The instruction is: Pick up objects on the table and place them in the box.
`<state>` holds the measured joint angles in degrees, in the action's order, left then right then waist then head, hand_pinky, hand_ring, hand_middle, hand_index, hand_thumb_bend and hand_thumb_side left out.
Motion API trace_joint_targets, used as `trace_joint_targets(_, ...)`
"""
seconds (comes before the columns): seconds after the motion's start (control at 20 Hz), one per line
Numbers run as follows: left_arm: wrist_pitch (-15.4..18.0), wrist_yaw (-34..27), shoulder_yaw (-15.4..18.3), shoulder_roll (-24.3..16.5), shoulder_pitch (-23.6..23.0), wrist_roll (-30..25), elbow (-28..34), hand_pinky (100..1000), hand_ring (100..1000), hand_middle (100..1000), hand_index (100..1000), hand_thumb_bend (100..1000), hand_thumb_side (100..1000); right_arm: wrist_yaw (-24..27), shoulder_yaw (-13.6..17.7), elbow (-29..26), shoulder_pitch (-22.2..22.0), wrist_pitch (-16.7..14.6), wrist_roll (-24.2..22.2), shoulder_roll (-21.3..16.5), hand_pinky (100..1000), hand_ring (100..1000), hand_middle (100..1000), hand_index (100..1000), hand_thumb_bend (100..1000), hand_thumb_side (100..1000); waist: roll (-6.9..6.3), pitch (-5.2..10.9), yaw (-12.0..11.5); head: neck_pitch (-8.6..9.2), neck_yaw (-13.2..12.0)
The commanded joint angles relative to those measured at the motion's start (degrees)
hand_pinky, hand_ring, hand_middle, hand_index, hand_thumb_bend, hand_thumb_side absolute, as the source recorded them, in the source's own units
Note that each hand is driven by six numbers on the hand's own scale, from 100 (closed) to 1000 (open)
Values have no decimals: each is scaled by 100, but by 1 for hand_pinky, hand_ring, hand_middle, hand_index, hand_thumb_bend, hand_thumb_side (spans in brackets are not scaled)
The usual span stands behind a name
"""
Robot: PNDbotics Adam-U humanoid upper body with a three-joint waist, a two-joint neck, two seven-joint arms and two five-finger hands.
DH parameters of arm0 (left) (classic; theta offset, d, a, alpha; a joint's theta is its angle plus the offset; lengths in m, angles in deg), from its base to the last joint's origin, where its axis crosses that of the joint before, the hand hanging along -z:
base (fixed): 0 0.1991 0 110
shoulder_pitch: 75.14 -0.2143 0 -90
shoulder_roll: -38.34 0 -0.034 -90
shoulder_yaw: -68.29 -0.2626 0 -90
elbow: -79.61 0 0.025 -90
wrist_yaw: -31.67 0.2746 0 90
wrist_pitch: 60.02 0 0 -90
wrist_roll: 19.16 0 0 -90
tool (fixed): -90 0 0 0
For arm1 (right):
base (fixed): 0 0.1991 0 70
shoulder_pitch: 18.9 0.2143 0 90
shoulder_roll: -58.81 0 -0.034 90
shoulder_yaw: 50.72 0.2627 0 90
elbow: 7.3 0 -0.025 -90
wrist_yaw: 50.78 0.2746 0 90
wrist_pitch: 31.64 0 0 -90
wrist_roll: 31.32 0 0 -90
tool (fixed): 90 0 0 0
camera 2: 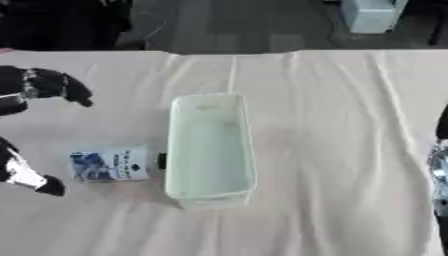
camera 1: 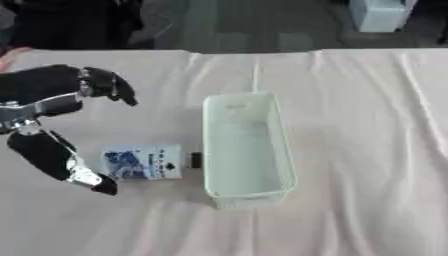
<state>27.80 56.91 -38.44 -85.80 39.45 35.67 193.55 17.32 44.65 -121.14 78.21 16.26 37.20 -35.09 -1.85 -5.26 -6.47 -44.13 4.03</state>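
Fingers of your left hand (camera 1: 52,100) are spread wide, forming an open C shape: the upper fingers (camera 1: 109,86) curl over at the top, and the thumb (camera 1: 66,165) reaches down and to the right, its tip just beside the lower left corner of a small packet. Nothing is held; from these views you cannot tell whether the thumb tip touches the packet.

That packet (camera 1: 142,161), white with a blue picture, lies flat on the cloth at about eight o'clock from the table's middle, mostly outside the mouth of the open hand. A small dark tab (camera 1: 195,160) shows at its right edge, just beside the box.

Your box (camera 1: 247,150), a pale green rectangular bin with its long side running away from you, sits at the centre of the table; no contents can be made out inside it. Its left wall stands directly to the right of the packet.

Pinkish, wrinkled tablecloth (camera 1: 367,125) covers the table.

Your right hand (camera 2: 440,165) shows only as a sliver at three o'clock in the right eye view; its fingers cannot be made out.
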Motion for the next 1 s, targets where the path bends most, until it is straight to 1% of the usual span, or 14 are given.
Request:
trace_joint_targets(0.05, -24, 64, 27, -192, 147, -140, 65, 797, 786, 826, 855, 808, 508, 17, 15, -76, 68, -538, -572, -171, 157, 318, 412, 535, 100, 1000, -4, 37, 4, 2, -33)
trace_joint_targets(0.15, -14, 63, 14, -173, 200, -145, 65, 792, 782, 822, 849, 804, 512, 22, 12, -76, 73, -535, -576, -171, 157, 318, 412, 535, 100, 1000, -4, 35, 9, 2, -35)
trace_joint_targets(0.2, -8, 66, 8, -163, 227, -140, 65, 786, 775, 814, 829, 793, 524, 25, 11, -76, 75, -533, -578, -171, 157, 318, 412, 535, 100, 1000, -4, 35, 12, 2, -40)
trace_joint_targets(0.4, -10, 91, -13, -96, 356, -81, 65, 769, 761, 797, 802, 778, 545, 39, 2, -76, 84, -523, -585, -177, 157, 318, 411, 535, 100, 1000, -9, 36, 28, 2, -56)
trace_joint_targets(0.5, -18, 102, -32, -65, 404, -53, 65, 745, 748, 785, 781, 769, 555, 48, 0, -76, 93, -518, -585, -179, 157, 318, 411, 535, 100, 1000, -11, 35, 36, 2, -57)
trace_joint_targets(0.55, -17, 111, -47, -49, 430, -39, 65, 749, 750, 787, 783, 769, 554, 52, -2, -76, 97, -514, -584, -180, 157, 318, 411, 535, 100, 1000, -13, 35, 41, 2, -60)
trace_joint_targets(0.6, -14, 120, -61, -36, 451, -25, 65, 709, 731, 772, 759, 756, 568, 54, -3, -76, 100, -509, -584, -181, 157, 318, 411, 535, 100, 1000, -15, 34, 44, 2, -61)
trace_joint_targets(0.7, 8, 133, -97, -9, 494, 7, 65, 650, 700, 759, 748, 741, 592, 58, -3, -76, 107, -502, -582, -182, 157, 318, 411, 535, 100, 1000, -17, 33, 51, 2, -65)
trace_joint_targets(0.8, 59, 94, -139, 25, 523, 72, 65, 564, 655, 745, 738, 742, 595, 66, -2, -76, 117, -496, -575, -183, 158, 318, 411, 535, 100, 1000, -19, 32, 59, 2, -64)
trace_joint_targets(0.9, 133, 66, -187, 36, 524, 125, 65, 534, 637, 740, 733, 747, 592, 73, -2, -76, 125, -493, -571, -187, 158, 318, 411, 535, 100, 1000, -22, 31, 64, 2, -59)
trace_joint_targets(1.0, 187, 85, -223, 37, 505, 151, 65, 523, 632, 739, 730, 757, 587, 77, -4, -76, 130, -489, -572, -191, 158, 318, 411, 535, 100, 1000, -26, 30, 68, 2, -54)
